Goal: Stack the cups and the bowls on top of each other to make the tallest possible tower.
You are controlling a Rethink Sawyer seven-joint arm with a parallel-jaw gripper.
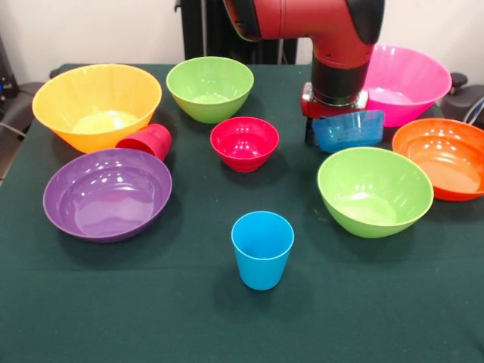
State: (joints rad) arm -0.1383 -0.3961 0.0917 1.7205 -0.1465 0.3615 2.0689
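My gripper (327,125) hangs at the back right, shut on the rim of the small blue bowl (349,130), which is tilted and sits just off the cloth. The sky-blue cup (262,249) stands upright, alone, near the front middle. On its side lies the red cup (147,141), wedged between the yellow-orange bowl (97,104) and the purple bowl (107,193). A small red bowl (244,142) sits in the centre. One lime green bowl (210,88) is at the back, the other (375,190) right of centre. No tower stands.
A pink bowl (408,83) sits right behind the gripper and an orange bowl (446,156) at the right edge, both close to the held bowl. The dark green tablecloth (151,302) covers the table.
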